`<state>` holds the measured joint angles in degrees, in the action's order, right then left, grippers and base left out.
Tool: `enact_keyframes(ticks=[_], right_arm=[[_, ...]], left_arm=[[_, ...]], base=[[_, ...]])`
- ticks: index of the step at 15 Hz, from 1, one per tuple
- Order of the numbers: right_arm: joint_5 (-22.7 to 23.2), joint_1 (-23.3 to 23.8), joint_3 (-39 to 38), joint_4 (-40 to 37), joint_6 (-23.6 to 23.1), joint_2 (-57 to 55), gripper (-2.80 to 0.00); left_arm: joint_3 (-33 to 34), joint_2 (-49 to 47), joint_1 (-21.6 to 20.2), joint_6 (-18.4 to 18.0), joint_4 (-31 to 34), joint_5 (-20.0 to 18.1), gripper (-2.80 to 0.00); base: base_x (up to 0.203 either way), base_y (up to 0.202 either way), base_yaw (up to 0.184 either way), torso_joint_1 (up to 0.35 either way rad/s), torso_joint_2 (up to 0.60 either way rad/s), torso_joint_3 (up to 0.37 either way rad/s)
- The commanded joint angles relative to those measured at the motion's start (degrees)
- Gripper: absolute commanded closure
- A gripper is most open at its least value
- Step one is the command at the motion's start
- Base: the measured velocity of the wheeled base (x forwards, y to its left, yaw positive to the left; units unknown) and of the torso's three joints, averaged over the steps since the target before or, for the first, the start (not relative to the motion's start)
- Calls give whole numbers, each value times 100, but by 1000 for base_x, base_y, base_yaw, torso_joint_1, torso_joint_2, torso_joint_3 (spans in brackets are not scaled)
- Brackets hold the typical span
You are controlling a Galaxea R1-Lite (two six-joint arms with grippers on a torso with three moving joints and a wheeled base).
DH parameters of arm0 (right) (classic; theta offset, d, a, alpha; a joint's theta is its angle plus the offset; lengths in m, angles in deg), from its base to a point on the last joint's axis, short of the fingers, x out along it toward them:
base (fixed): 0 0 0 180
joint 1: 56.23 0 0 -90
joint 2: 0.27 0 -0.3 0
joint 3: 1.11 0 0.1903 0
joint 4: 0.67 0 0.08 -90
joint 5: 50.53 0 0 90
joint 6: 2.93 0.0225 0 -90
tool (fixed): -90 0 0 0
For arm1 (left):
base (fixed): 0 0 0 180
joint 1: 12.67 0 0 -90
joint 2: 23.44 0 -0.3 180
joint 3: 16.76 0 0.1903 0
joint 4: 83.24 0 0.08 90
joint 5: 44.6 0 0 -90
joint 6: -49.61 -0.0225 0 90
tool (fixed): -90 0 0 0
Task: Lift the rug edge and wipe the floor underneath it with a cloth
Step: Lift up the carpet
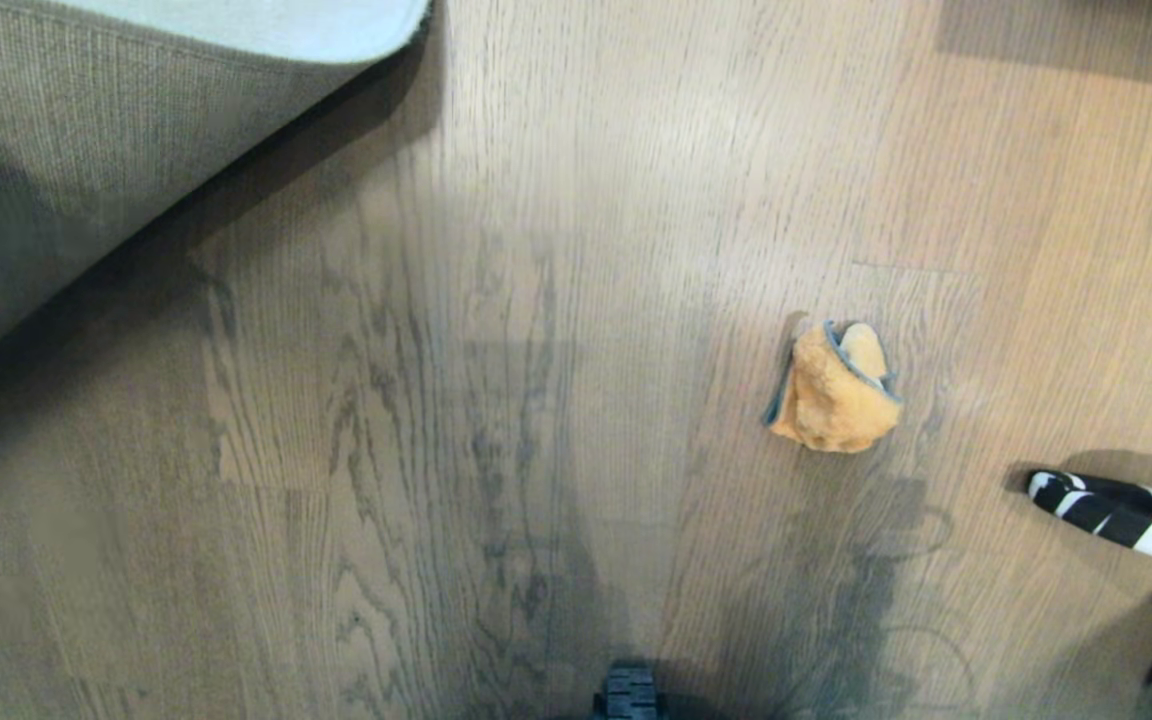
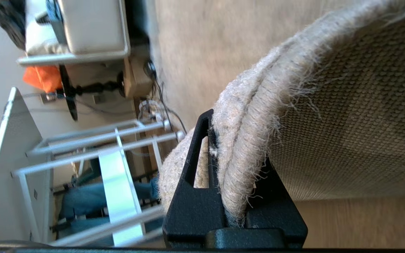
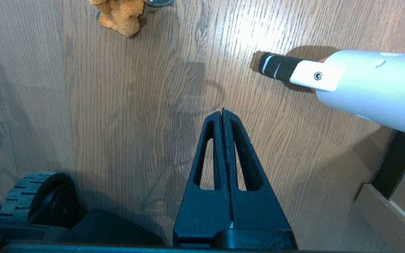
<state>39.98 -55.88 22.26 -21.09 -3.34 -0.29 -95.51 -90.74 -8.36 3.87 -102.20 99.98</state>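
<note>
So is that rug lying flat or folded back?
Folded back: the rug edge shows its woven backing, pinched by the left gripper.

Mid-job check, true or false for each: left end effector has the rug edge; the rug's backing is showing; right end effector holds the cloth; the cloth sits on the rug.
1. The left end effector is clamped on the rug edge. True.
2. The rug's backing faces the head camera. True.
3. The right end effector holds the cloth. False: it is shut on nothing, above the floor.
4. The cloth sits on the rug. False: it lies on bare floor, apart from it.
</note>
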Motion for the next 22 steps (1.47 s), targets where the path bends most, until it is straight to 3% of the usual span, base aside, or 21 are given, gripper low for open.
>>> enact_keyframes(ticks=[1,10,18,22], right_arm=[[2,0,0,4,-2,2,0],[2,0,0,4,-2,2,0],[2,0,0,4,-2,2,0],[2,0,0,4,-2,2,0]], left_arm=[[-245,-23,-104,-122,-36,-210,0],[-119,90,-54,-304,-74,-256,0],[488,333,648,-260,-58,-195,0],[725,393,756,-15,-60,-191,0]], base=[[0,0,0,0,0,0],[0,0,0,0,0,0],[0,0,0,0,0,0],[0,0,0,0,0,0]])
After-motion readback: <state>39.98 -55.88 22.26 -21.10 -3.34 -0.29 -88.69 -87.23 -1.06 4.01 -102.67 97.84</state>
